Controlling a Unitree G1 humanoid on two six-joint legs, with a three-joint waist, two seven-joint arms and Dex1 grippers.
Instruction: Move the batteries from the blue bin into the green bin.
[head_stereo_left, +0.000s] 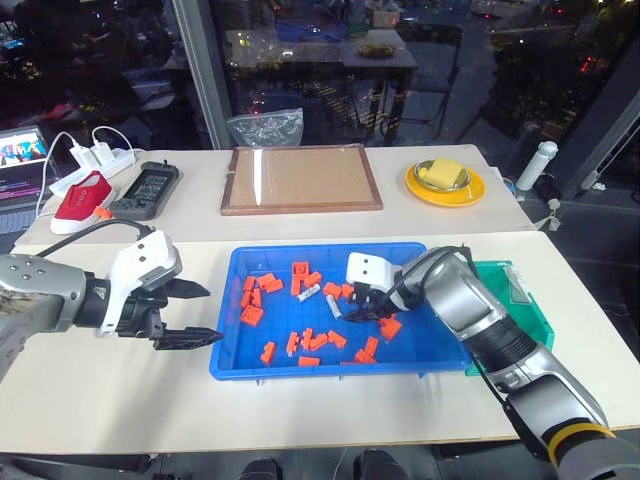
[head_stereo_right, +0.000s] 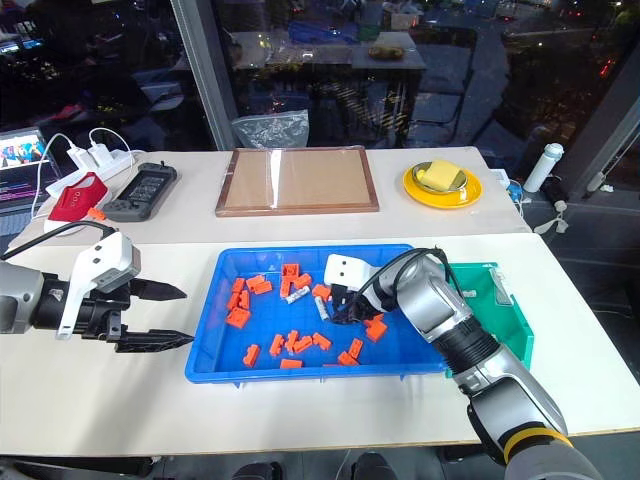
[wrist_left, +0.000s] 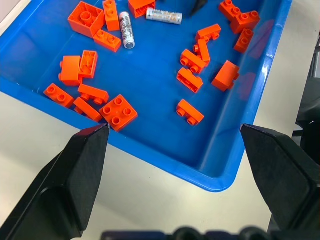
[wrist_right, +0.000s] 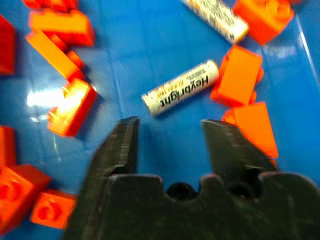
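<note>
R tool (wrist_right: 170, 137) sits low inside the blue bin (head_stereo_left: 240, 355), jaws parted, holding nothing. Nearest battery (wrist_right: 181, 87) lies just ahead of the tips, long axis slanted across the gap, so wrist likely needs a turn before closing. 2nd battery (wrist_right: 216, 19) further on. 2 batteries seen, approx 20 orange blocks (head_stereo_left: 252, 314). Green bin (head_stereo_left: 525, 312) touching blue bin's R end. L tool (head_stereo_left: 188, 315) wide open, empty, over the surface beside blue bin; R arm nearer.

One battery (wrist_right: 181, 88) in the blue bin (wrist_right: 150, 40) reads "Heybright".
</note>
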